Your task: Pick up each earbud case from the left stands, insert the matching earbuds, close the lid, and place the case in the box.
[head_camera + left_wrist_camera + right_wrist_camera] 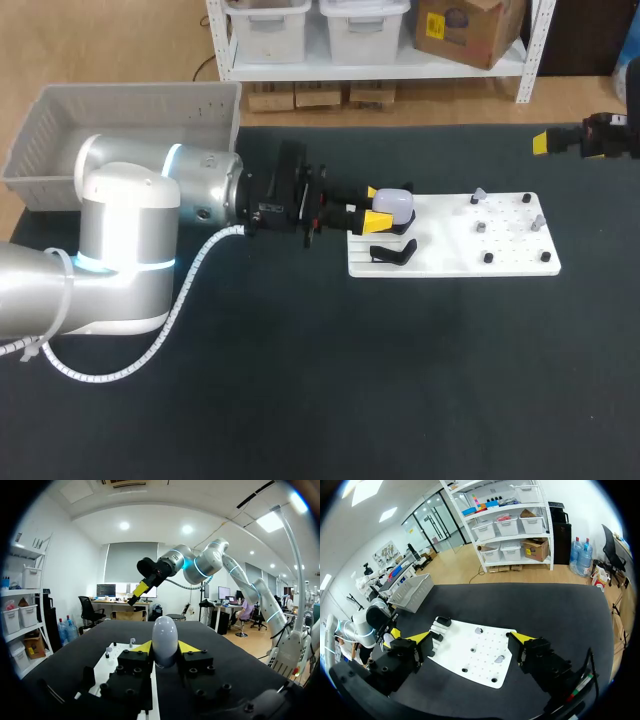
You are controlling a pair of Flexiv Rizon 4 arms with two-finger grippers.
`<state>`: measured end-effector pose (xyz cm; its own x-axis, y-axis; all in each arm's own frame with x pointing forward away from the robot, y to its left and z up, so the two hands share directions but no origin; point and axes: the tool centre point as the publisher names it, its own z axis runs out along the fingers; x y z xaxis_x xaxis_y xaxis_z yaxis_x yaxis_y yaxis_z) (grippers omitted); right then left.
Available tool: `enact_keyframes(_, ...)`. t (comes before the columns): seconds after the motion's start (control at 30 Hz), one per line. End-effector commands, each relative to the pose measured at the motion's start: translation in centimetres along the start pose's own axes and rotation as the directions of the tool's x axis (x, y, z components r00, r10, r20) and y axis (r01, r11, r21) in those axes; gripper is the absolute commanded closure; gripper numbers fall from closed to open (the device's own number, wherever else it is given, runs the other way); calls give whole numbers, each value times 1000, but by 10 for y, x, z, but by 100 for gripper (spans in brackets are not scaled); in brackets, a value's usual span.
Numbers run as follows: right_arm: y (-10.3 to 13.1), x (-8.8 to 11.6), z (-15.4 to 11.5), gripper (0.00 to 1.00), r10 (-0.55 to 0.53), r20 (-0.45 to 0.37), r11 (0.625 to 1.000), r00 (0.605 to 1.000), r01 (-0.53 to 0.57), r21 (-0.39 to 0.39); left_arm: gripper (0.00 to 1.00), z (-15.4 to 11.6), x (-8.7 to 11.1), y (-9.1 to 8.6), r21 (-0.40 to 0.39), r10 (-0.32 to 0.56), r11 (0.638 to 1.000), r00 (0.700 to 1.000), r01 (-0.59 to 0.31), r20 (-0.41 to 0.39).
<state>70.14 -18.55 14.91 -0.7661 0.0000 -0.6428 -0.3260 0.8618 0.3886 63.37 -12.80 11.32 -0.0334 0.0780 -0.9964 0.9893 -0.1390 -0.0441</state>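
Lifted: hold earbud case [393, 205] still above left end of white pegboard [450, 262], left jaws clamped on its two sides; keep level, clear of black stand [392, 253] alongside. Right jaws spread wide, empty, beyond pegboard's right end.

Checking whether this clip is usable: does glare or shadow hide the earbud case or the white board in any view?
Head view: even light, soft shadows only; the earbud case reads clearly in the left claw against the white board. Left wrist view: mild highlight on the case's top, outline intact. Right wrist view: the board is bright, yet its dark pegs show plainly.
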Motion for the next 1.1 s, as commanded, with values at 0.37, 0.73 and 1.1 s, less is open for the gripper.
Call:
enact_keyframes(0.37,65,30,-42,0,-169,37,985,985,170,-16,100,0,1,0,-1,2,1000,1000,-2,3)
enact_keyframes(0.73,135,59,-48,0,-233,29,969,972,235,-73,100,0,1,0,-1,2,1000,1000,-2,3)
enact_keyframes(1.1,175,76,-7,0,-239,-28,958,971,231,-169,100,0,1,0,-1,2,1000,1000,-2,3)
